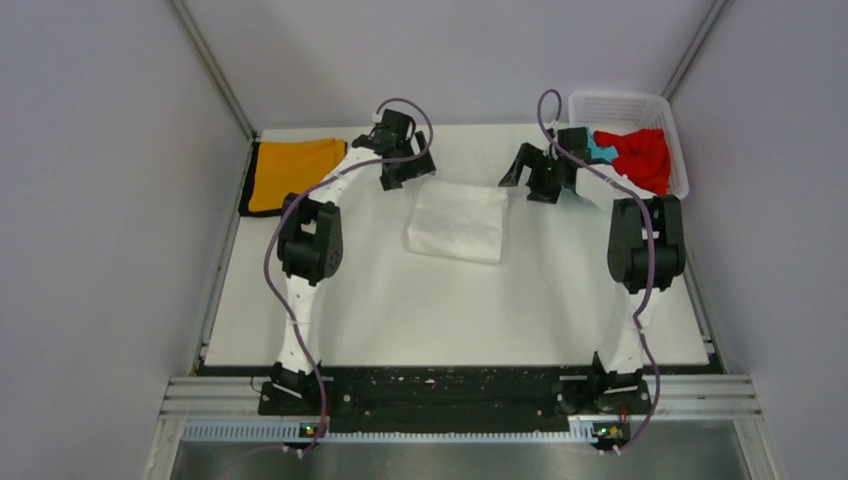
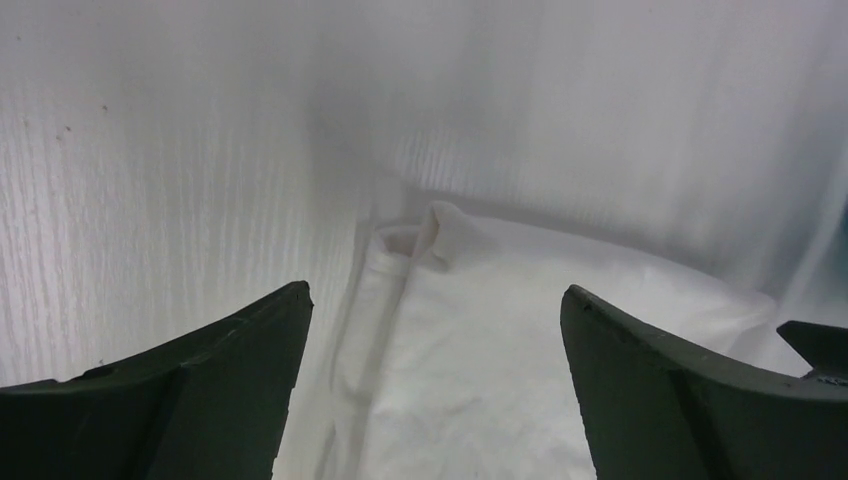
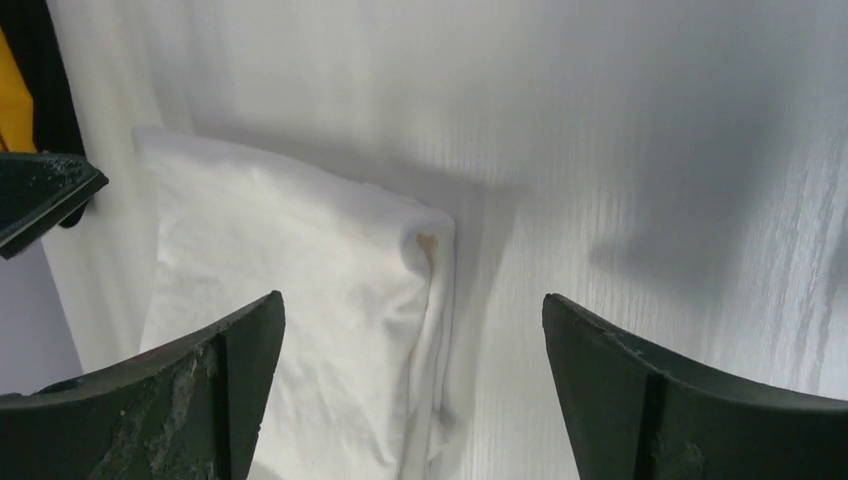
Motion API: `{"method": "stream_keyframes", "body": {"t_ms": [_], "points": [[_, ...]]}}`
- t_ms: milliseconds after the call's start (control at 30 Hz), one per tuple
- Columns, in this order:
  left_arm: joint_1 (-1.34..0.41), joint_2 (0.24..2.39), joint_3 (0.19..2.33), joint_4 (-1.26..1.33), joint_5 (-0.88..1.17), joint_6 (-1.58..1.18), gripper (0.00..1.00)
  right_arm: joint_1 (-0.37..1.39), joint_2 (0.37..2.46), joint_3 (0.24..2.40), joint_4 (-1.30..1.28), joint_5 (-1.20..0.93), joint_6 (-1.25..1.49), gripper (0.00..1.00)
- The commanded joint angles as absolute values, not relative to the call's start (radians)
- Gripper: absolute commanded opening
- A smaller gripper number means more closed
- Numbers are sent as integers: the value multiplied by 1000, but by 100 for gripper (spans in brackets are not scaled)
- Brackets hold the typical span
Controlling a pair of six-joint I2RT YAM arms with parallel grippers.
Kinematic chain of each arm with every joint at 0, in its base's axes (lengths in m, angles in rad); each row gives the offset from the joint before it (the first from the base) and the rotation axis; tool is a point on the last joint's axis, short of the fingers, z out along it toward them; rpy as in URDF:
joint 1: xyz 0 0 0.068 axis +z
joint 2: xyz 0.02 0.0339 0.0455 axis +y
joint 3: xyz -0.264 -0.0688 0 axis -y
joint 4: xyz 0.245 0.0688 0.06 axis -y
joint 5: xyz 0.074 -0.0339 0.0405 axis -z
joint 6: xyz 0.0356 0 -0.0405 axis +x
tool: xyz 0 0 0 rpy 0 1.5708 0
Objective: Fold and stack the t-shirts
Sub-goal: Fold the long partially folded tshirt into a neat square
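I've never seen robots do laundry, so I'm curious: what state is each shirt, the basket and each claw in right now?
white t-shirt: folded, lying mid-table.
orange t-shirt: folded flat, far left corner.
red t-shirt: crumpled, unfolded, in the basket.
light blue t-shirt: bunched in the basket, mostly hidden.
basket: upright, holding two shirts.
left gripper: open, empty.
right gripper: open, empty.

Folded white t-shirt point(image 2: 480, 380), left pincer point(image 2: 435, 288) spread above

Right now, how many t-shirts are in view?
4. White shirt folded mid-table; orange shirt at the far left edge; red shirt in the basket, far right; blue shirt beside it, only partly showing. More may lie underneath.
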State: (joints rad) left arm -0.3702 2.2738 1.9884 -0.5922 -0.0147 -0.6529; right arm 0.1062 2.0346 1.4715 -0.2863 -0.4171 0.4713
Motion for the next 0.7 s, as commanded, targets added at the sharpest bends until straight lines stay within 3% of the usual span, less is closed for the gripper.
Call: {"method": "stream_keyframes", "body": {"t_ms": [0, 133, 267, 467, 667], "points": [[-373, 2094, 1943, -591, 138, -644, 99, 118, 1831, 1417, -296, -430, 452, 99], [-385, 1925, 1673, -421, 298, -677, 99, 180, 1676, 1263, -248, -535, 490, 99], [-395, 1852, 1510, -341, 395, -690, 99, 266, 1586, 1046, -10, -669, 640, 99], [-403, 1954, 1464, -376, 463, -682, 99, 343, 1685, 946, 213, -673, 757, 99], [-403, 2008, 1319, -376, 441, -670, 99, 343, 1767, 829, 195, -562, 700, 99]]}}
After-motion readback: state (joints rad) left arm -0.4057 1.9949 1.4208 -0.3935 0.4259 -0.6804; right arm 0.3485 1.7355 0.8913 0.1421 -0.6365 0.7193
